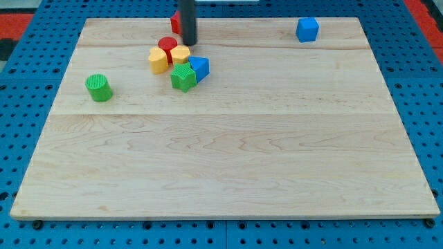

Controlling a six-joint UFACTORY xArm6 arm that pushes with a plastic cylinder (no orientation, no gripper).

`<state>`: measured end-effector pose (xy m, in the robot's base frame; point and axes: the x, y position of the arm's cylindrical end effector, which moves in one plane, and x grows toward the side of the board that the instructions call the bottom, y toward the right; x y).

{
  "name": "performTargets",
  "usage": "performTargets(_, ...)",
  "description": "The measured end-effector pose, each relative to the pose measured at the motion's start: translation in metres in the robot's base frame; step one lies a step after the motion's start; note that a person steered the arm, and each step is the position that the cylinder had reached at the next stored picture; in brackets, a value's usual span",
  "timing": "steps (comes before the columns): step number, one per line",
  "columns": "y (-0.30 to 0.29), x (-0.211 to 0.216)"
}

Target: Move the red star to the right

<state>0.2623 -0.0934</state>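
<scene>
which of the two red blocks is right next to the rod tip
The red block at the board's top edge, partly hidden behind the rod; my tip sits just at its right. The other, a red cylinder, lies lower in the cluster.

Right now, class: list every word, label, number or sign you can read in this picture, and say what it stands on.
None: no readable text appears on the wooden board, the blocks or the blue pegboard. The rod bears no marking either.
</scene>
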Motion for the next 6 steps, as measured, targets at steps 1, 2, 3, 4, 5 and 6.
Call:
performTargets(1,-0.037,-0.009)
performTargets(2,-0.085,-0.030)
performTargets(3,-0.075,-0.070)
performTargets(4,-0.051,-0.071)
performTargets(5,0.039,-0.069)
performTargets(6,0.102,-0.069)
